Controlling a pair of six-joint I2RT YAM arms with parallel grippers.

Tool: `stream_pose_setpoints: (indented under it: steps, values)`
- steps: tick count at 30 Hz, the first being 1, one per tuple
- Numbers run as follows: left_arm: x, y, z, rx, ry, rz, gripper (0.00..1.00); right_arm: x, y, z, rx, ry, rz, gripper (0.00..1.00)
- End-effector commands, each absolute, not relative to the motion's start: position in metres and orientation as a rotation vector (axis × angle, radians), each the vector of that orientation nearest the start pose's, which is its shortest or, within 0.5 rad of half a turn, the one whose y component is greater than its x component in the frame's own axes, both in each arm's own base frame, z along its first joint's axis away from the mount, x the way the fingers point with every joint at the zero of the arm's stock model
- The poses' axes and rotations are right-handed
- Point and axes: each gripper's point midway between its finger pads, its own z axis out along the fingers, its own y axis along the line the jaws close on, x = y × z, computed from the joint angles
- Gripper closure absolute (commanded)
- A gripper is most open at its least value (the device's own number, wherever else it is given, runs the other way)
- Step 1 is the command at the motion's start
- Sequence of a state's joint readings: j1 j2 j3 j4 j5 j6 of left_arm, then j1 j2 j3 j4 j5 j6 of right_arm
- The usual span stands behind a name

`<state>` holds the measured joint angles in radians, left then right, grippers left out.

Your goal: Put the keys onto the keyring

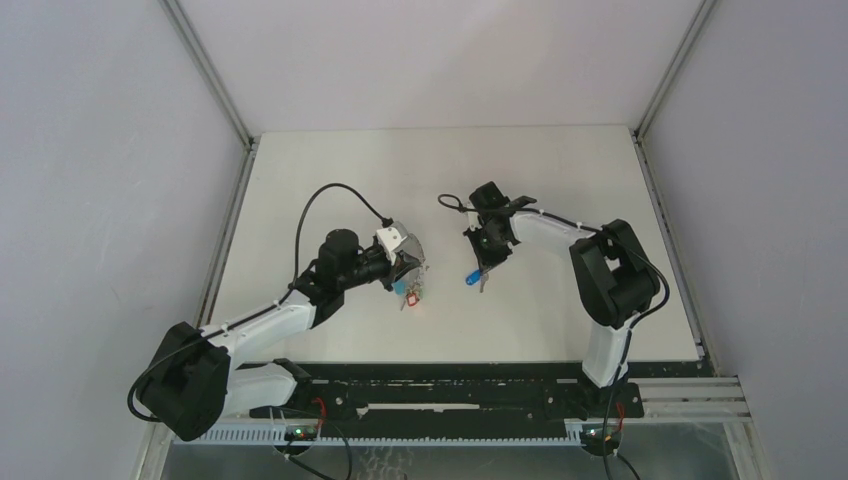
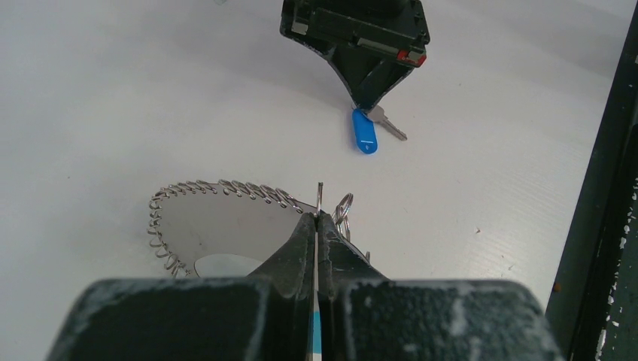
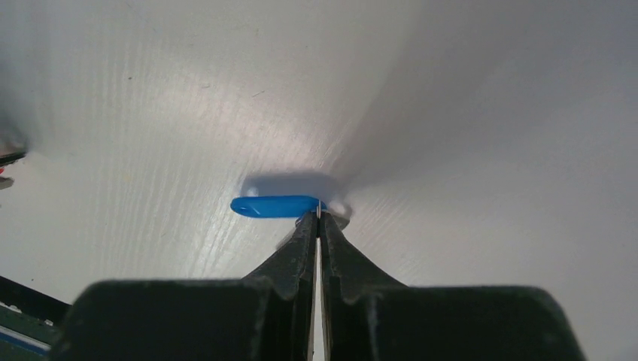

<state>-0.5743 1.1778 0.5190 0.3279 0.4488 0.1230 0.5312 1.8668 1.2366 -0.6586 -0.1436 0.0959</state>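
left gripper: jaws clamped shut on the keyring wire end.
keyring: left of centre, well inside desk edges.
key: just right of it, apart, bare desk between.
right gripper: jaws pinched shut on key beside its blue head.

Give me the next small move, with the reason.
Probably the right hand, shut on the blue key, should carry it toward the keyring, whose wire end sticks up from the shut left hand; they're apart.
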Motion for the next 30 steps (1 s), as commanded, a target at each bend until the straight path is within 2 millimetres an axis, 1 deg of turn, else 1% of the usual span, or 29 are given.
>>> stream_pose_setpoints:
  steps: [1,2,3,5,13,16,18,19,20,22,23,27,30]
  values:
    - [0.262,-0.258,0.158,0.939,1.602,-0.748,1.0,0.304,0.214,0.071,-0.729,2.645,0.351,1.0]
    - [0.262,-0.259,0.158,0.943,1.599,-0.751,1.0,0.304,0.215,0.078,-0.745,2.618,0.351,1.0]
    - [0.261,-0.259,0.159,0.947,1.595,-0.753,1.0,0.3,0.212,0.079,-0.763,2.607,0.342,1.0]
    - [0.259,-0.26,0.16,0.957,1.586,-0.759,1.0,0.297,0.213,0.091,-0.801,2.542,0.344,1.0]
    - [0.253,-0.263,0.163,1.001,1.54,-0.783,1.0,0.295,0.214,0.149,-0.848,2.246,0.35,1.0]
    - [0.251,-0.264,0.163,1.024,1.521,-0.782,1.0,0.29,0.218,0.17,-0.904,2.114,0.366,1.0]
    - [0.251,-0.265,0.163,1.041,1.513,-0.78,1.0,0.285,0.223,0.18,-0.951,2.022,0.387,1.0]
    - [0.251,-0.266,0.163,1.057,1.512,-0.778,1.0,0.283,0.228,0.189,-0.976,1.953,0.405,1.0]
    - [0.251,-0.266,0.162,1.072,1.513,-0.78,1.0,0.279,0.23,0.188,-1.012,1.924,0.419,1.0]
    - [0.251,-0.267,0.161,1.09,1.519,-0.776,1.0,0.273,0.237,0.194,-1.11,1.79,0.436,1.0]
    - [0.25,-0.267,0.16,1.096,1.522,-0.774,1.0,0.27,0.238,0.191,-1.124,1.759,0.436,1.0]
    - [0.247,-0.267,0.154,1.138,1.556,-0.757,1.0,0.262,0.243,0.191,-1.155,1.68,0.457,1.0]
    - [0.243,-0.268,0.153,1.182,1.554,-0.756,1.0,0.25,0.253,0.191,-1.254,1.603,0.52,1.0]
